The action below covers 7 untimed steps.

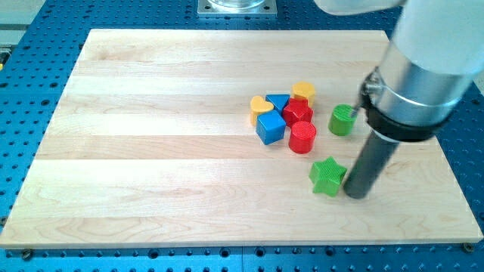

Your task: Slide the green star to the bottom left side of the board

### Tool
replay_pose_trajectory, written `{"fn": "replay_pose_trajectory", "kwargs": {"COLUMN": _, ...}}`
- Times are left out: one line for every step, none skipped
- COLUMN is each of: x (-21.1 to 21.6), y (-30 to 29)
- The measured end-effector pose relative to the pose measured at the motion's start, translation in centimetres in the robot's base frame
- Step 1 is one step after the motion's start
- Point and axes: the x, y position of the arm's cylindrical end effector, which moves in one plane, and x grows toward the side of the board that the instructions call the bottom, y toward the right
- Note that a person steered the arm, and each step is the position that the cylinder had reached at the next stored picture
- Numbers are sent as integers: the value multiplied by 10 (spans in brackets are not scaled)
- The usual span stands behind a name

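The green star [327, 176] lies on the wooden board [151, 151] at the view's lower right. My tip [356, 194] rests on the board just to the right of the star, touching or nearly touching its right side. The rod rises up and to the right into the silver arm body.
A cluster sits above and left of the star: a yellow heart [261, 104], a blue triangle [277, 100], a yellow block [303, 91], a red block [297, 112], a blue cube [270, 128], a red cylinder [302, 137]. A green cylinder [342, 120] stands right of them.
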Motion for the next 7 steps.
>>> {"fn": "replay_pose_trajectory", "kwargs": {"x": -2, "y": -60}}
{"fn": "replay_pose_trajectory", "kwargs": {"x": -2, "y": -100}}
{"fn": "replay_pose_trajectory", "kwargs": {"x": -5, "y": -66}}
{"fn": "replay_pose_trajectory", "kwargs": {"x": -25, "y": -71}}
{"fn": "replay_pose_trajectory", "kwargs": {"x": -14, "y": -141}}
{"fn": "replay_pose_trajectory", "kwargs": {"x": -2, "y": -221}}
{"fn": "replay_pose_trajectory", "kwargs": {"x": -14, "y": -197}}
